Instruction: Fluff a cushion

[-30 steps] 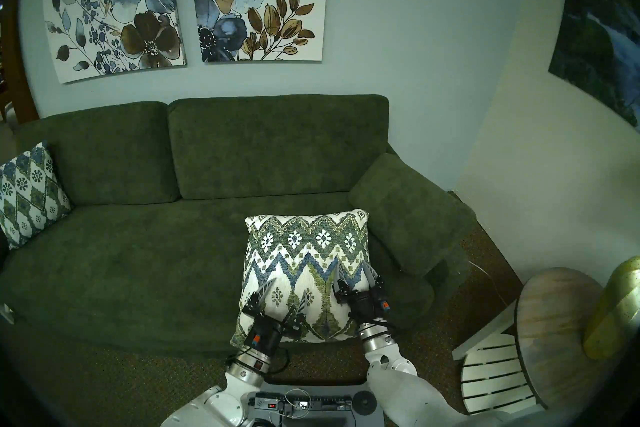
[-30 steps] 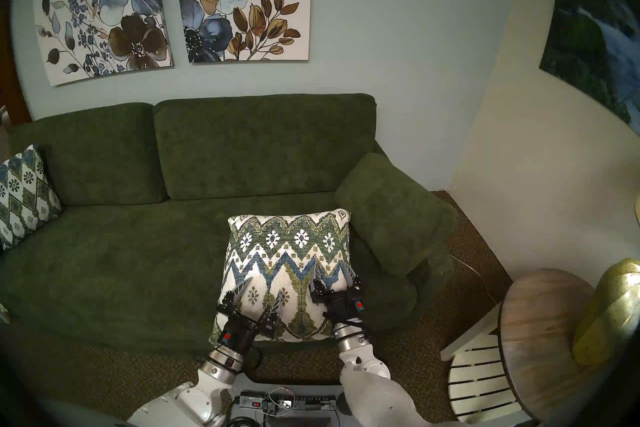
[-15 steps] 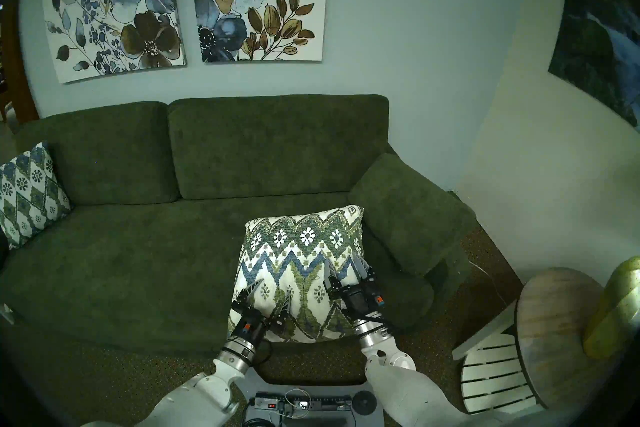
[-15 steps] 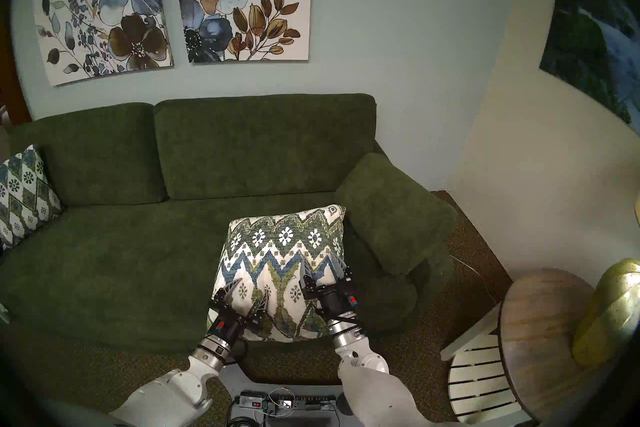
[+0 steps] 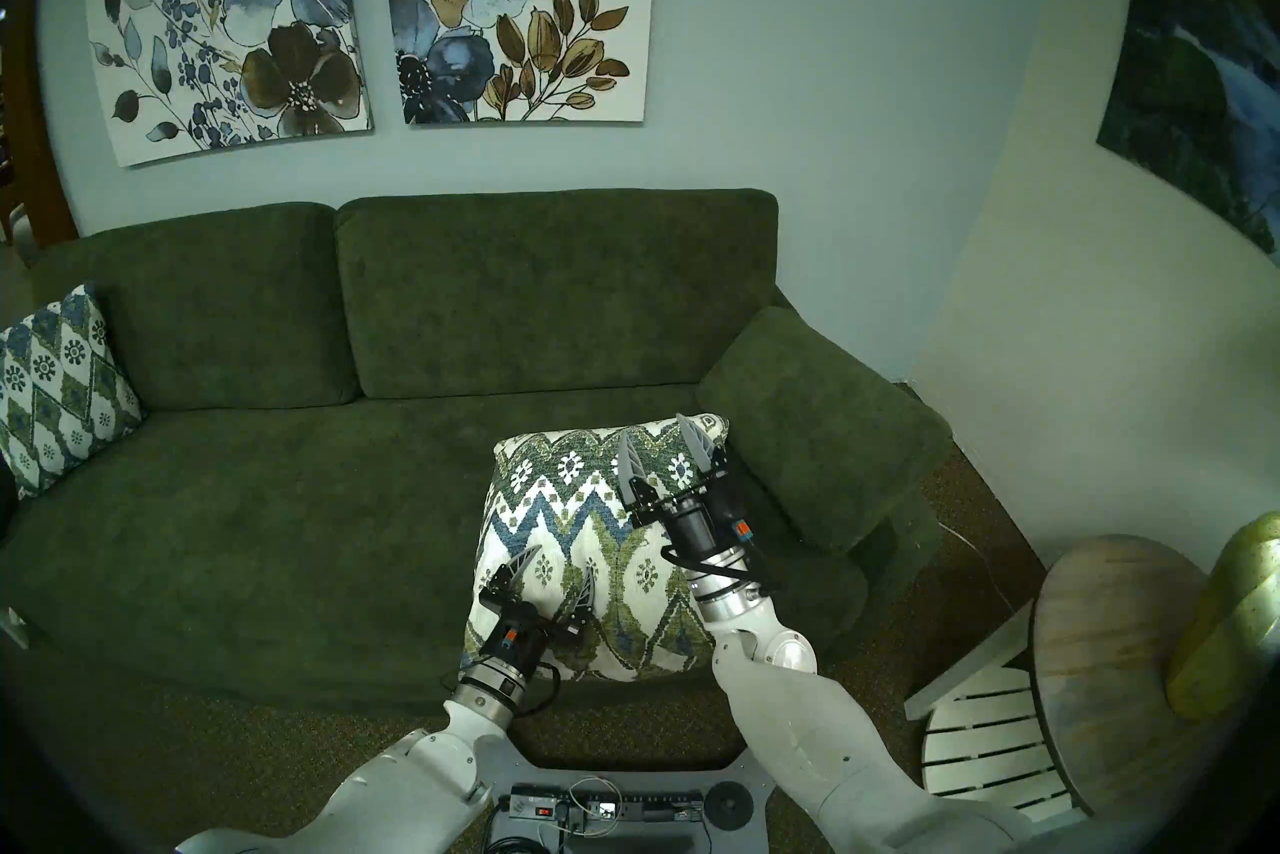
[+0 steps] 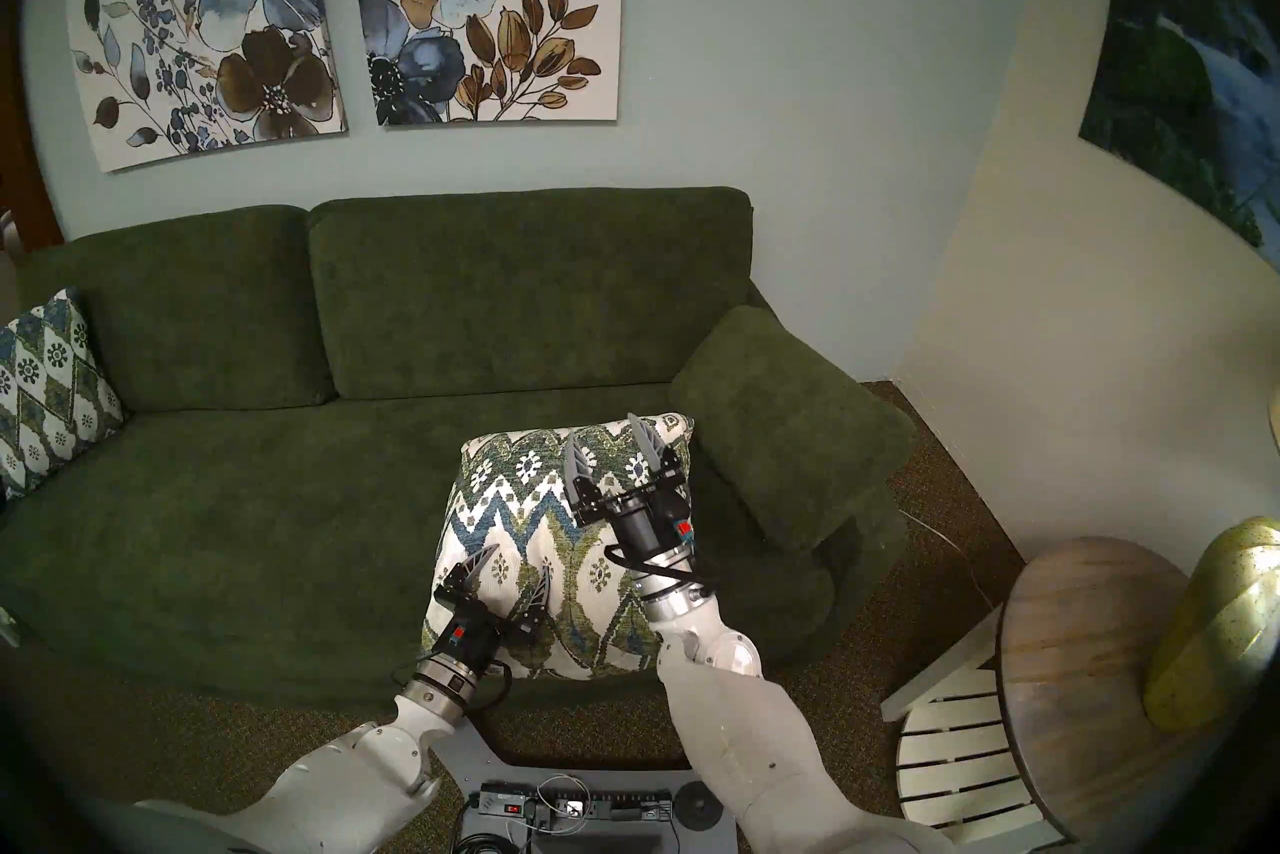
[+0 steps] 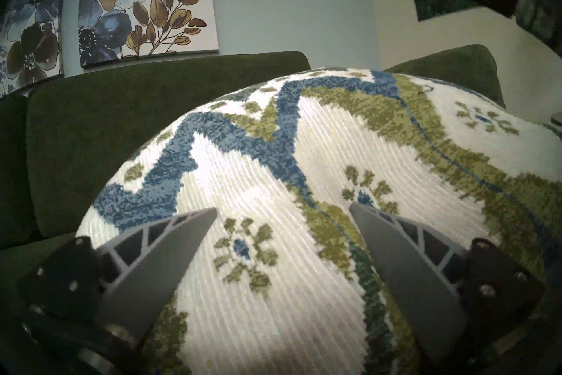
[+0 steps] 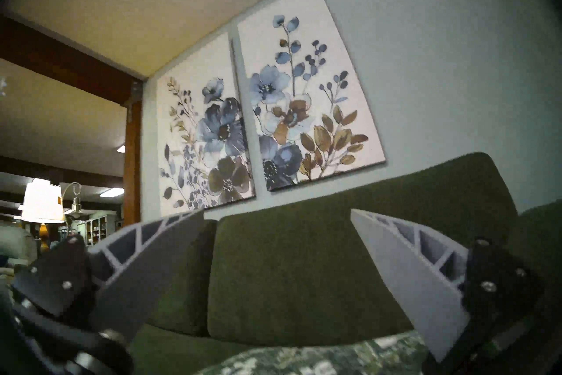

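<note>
Cushion: the cushion lies flat on the sofa seat, at the front edge, close to the sofa's right armrest. Patterned face up, domed and plump in the left wrist view.

Left end effector: the left end effector is low over the cushion's near-left corner, pointing level. Jaws wide apart, nothing between them but the cushion's face. Fingers sit right at the fabric; whether they press in, I cannot tell.

Right end effector: the right end effector is up above the cushion's far-right part, tilted upward toward the sofa back. Jaws spread wide, holding nothing. Its own camera sees wall art and sofa back, with only a sliver of cushion at the bottom, so it looks clear of the fabric.

Other pillow: a matching patterned pillow leans at the sofa's far left end, well apart from the cushion and untouched.

Progress: neither end effector grips the cushion, so this reads as mid-pat, one arm raised and one down. The cushion already looks fairly full, though its near edge sags over the sofa front.

Left to do: probably more pats or squeezes, then propping it against the sofa back.
</note>
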Available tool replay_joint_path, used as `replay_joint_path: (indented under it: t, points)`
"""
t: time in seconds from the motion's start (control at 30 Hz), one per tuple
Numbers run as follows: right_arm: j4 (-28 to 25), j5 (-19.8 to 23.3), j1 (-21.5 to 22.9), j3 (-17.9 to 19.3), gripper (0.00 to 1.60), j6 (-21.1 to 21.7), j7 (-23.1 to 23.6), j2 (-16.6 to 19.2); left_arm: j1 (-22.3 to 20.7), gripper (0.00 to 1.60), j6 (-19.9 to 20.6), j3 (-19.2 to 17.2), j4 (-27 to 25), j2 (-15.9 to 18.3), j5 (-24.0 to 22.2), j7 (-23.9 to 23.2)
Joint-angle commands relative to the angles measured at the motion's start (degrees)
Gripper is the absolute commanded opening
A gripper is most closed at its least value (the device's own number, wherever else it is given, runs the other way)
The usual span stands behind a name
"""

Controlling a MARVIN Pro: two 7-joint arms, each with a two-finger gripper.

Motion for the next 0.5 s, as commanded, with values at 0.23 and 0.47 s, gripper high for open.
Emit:
replay_joint_path:
  t: [0.23, 0.47]
  points:
    - [13.39, -0.5, -0.76, -2.04, 1.6, 0.08, -3.92, 0.57, -0.32, 1.6, -4.21, -0.45, 2.96, -1.08, -1.77, -0.4]
    - [20.32, -0.58, -1.22, -1.29, 1.6, 0.66, -6.81, 0.66, 0.32, 1.6, -5.25, -1.35, 3.04, 0.33, -2.33, -0.66]
